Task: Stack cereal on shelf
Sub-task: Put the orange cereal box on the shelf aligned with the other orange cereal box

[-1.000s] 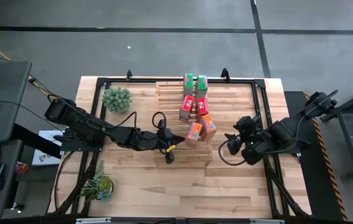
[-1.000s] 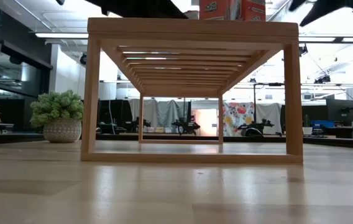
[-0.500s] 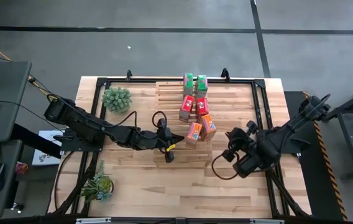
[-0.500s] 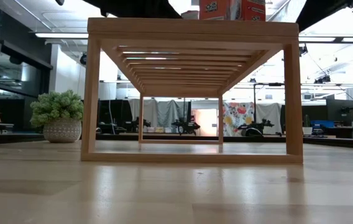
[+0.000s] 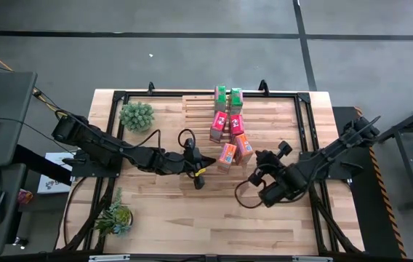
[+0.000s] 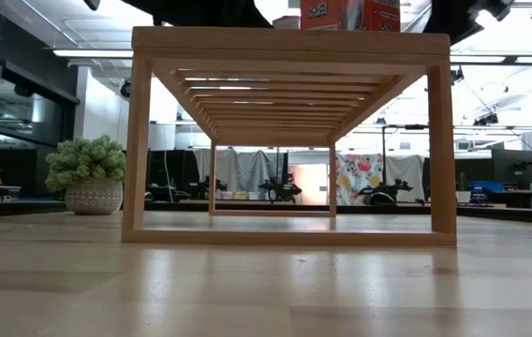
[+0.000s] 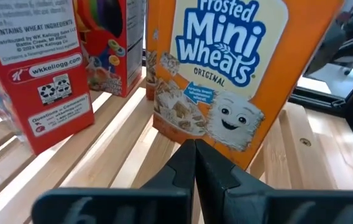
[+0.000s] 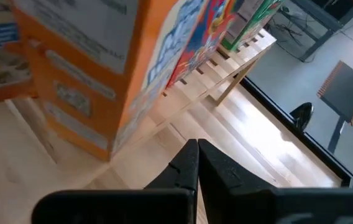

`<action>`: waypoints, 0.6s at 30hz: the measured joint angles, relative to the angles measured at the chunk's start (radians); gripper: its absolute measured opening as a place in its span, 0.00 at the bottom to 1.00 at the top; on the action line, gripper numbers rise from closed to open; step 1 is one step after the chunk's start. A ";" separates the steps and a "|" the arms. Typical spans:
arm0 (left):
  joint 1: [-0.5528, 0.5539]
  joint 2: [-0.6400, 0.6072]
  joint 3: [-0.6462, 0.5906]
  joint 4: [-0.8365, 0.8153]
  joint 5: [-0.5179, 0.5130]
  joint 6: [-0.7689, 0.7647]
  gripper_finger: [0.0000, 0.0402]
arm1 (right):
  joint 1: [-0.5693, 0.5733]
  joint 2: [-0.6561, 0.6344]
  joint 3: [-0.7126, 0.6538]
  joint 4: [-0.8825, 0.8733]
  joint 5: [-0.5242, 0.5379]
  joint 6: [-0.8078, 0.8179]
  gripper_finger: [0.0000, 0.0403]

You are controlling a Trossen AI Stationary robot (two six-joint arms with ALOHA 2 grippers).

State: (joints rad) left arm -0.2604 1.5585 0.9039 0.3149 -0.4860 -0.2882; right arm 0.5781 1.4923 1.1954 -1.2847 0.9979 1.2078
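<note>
Six cereal boxes [image 5: 230,124] stand on the shelf [image 5: 195,105], the left gripper [image 5: 198,173] nearest the orange box [image 7: 217,68], both grippers' fingers pressed together, empty.

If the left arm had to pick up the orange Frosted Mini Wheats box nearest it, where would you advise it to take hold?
I would grip the orange box across its two narrow side panels, near mid-height, coming in level from the front where the left claw sits, shut. The box stands upright on the shelf, its broad printed face towards the claw. A red box stands close beside it, so that finger needs care.
</note>
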 joint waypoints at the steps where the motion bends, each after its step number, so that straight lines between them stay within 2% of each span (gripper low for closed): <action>1: 0.000 0.000 0.000 0.000 0.000 -0.009 0.00 | -0.009 0.004 0.000 0.020 -0.004 -0.018 0.00; 6: 0.000 0.002 0.000 0.004 0.000 -0.033 0.00 | -0.042 0.006 0.000 0.142 -0.018 -0.149 0.00; 13: -0.001 0.003 0.000 0.015 0.001 -0.051 0.00 | -0.062 0.006 0.000 0.327 -0.093 -0.313 0.00; 18: -0.014 0.003 0.000 0.029 0.002 -0.052 0.00 | -0.062 0.006 0.000 0.401 -0.121 -0.380 0.00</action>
State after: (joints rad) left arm -0.2745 1.5616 0.9039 0.3443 -0.4843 -0.3404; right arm 0.5163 1.4982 1.1954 -0.8834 0.8768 0.8278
